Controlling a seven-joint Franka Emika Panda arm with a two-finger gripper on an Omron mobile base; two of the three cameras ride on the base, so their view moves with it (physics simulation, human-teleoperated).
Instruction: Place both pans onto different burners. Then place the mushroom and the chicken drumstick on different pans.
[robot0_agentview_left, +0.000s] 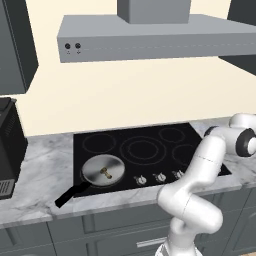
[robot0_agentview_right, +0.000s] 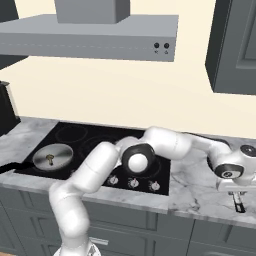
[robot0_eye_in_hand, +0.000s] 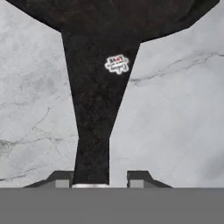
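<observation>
end effector (robot0_eye_in_hand: 99, 181) straddles dark pan handle (robot0_eye_in_hand: 94, 127) over marble counter (robot0_eye_in_hand: 175, 131).

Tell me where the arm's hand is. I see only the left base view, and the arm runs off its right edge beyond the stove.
Observer: The gripper hangs low over the marble counter, to the right of the cooktop.
Operator: Is anything under it?
Observer: Yes, a dark pan. Its handle runs between the two fingertips.
Operator: Is the handle gripped?
Observer: Not that I can see. In the hand view a gap shows between the handle and one fingertip.
</observation>
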